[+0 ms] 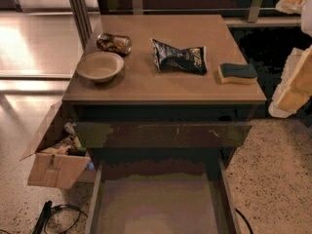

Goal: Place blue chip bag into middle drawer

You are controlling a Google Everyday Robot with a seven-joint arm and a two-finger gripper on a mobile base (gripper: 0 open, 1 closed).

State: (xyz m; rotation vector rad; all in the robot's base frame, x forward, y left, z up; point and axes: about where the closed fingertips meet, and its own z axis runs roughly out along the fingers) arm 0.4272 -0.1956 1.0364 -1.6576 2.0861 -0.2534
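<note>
The blue chip bag (179, 56) is laid on the tabletop (146, 84). The middle drawer (158, 206) is seen open below it, front cropped. The gripper (294, 87), right of the bag, is cut off, its jaws open.

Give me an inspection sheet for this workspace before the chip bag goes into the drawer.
Surface: wooden tabletop, four items on it.
Job's things: blue chip bag lies crumpled mid-table; middle drawer is pulled open below, visible floor bare.
Clutter: bowl upright at left; can on its side behind it; sponge at right.
Grippers: tool at the view's right edge, beside the table, away from the bag.
Cables: dark cable on the floor, lower left.
Surroundings: open cardboard box left of the cabinet.
</note>
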